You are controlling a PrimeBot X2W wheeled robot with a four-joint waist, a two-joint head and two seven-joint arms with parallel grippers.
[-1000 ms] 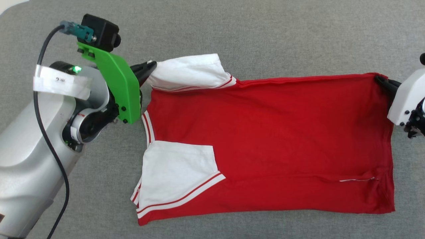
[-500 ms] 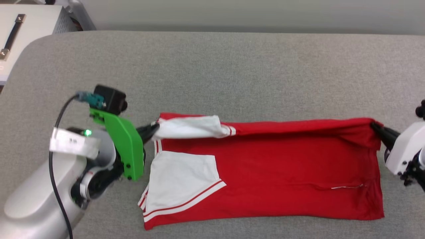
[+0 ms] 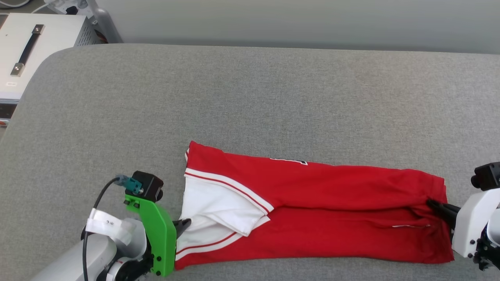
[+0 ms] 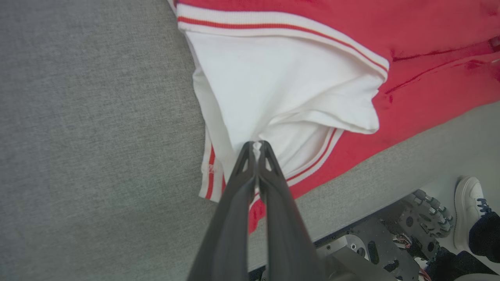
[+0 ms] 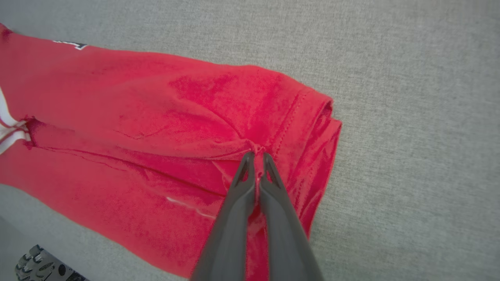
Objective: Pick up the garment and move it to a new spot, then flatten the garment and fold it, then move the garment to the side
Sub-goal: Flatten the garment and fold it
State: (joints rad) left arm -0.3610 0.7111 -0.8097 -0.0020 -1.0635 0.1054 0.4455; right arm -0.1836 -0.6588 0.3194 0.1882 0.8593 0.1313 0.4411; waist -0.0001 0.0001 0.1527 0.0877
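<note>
On the tabletop (image 3: 273, 97), left hand (image 4: 256, 145) and right hand (image 5: 256, 154), each pinching the shirt (image 3: 332, 187), should lower the fold evenly.

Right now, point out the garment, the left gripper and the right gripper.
garment (image 3: 332, 187), head view, on the red folded-over body.
left gripper (image 4: 256, 145), left wrist view, between fingertips shut on the white sleeve.
right gripper (image 5: 256, 156), right wrist view, between fingertips shut on the red hem.

Lettering (image 3: 290, 160) mostly under garment (image 3: 332, 187) fold
</note>
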